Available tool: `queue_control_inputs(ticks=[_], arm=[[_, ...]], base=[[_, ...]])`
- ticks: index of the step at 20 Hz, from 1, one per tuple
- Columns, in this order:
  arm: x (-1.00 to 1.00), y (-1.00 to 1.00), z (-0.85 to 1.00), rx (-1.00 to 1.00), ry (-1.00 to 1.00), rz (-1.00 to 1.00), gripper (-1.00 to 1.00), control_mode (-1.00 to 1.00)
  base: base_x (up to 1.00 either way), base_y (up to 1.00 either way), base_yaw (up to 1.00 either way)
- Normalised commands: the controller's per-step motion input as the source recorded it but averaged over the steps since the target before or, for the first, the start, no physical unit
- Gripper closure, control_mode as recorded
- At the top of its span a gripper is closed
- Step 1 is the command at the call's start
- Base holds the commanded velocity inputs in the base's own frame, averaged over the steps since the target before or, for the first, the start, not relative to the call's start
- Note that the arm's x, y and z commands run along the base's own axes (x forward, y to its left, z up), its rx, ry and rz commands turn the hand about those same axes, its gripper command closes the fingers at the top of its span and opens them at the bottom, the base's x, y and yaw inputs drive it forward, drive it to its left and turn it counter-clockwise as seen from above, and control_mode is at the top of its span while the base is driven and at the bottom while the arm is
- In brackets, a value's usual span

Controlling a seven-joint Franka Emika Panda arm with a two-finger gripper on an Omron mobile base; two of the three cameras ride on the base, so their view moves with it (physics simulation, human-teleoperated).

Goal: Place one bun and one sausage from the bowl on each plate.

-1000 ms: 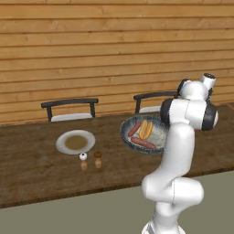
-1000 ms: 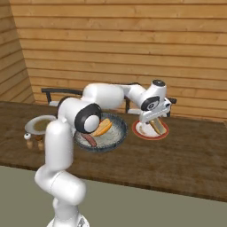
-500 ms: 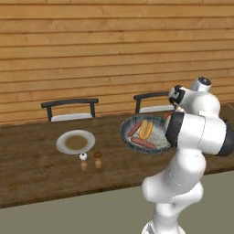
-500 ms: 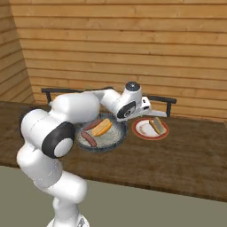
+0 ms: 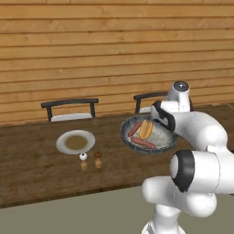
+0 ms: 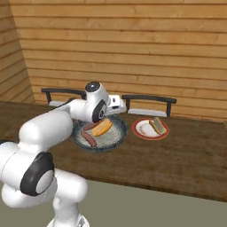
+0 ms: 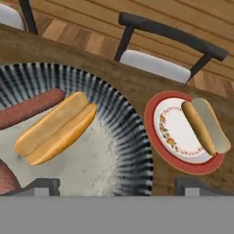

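Observation:
The dark-rimmed bowl (image 5: 125, 124) (image 6: 114, 141) (image 7: 133, 137) sits mid-table and holds one bun (image 5: 146, 130) (image 6: 102, 127) (image 7: 57, 128) and two sausages (image 5: 143, 143) (image 6: 88, 138) (image 7: 29, 109). My gripper (image 7: 118, 186) hangs open over the bowl's right rim, with nothing between its widely spread fingertips (image 7: 43, 185). The pale-rimmed plate (image 5: 61, 145) with a brownish centre lies bare to the left of the bowl. A red-rimmed plate (image 6: 141, 134) (image 7: 157, 137) to the bowl's right carries a bun (image 7: 214, 125).
Two small shakers (image 5: 83, 157) (image 5: 98, 156) stand in front of the pale plate. Dark chairs (image 5: 71, 107) (image 6: 148, 101) (image 7: 164, 50) are tucked in along the table's far side, before a wooden plank wall. The table's near edge runs below the bowl.
The arm has swung from above the red-rimmed plate back to the bowl's right rim. The bun stays on that plate.

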Motion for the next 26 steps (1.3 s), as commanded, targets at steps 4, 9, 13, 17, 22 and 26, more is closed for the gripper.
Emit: queue_control_inputs(ticks=[4,9,13,17,22,26], arm=[[0.02,0.3,-0.02,0.06,0.28,0.05,-1.0,-1.0],[0.39,0.18,-0.26,0.1,0.36,0.14,-1.0,-1.0],[0.14,0.26,-0.51,0.02,0.34,0.12,-1.0,-1.0],[0.0,0.2,-0.38,0.06,0.15,0.01,-1.0,-1.0],[0.07,0.13,-0.04,0.17,0.0,-0.29,-1.0,-1.0],[0.34,0.52,-0.21,0.0,0.05,-0.43,-1.0,-1.0]], base=[[0.0,0.0,0.0],[0.0,0.0,0.0],[0.0,0.0,0.0],[0.0,0.0,0.0],[0.0,0.0,0.0],[0.0,0.0,0.0]])
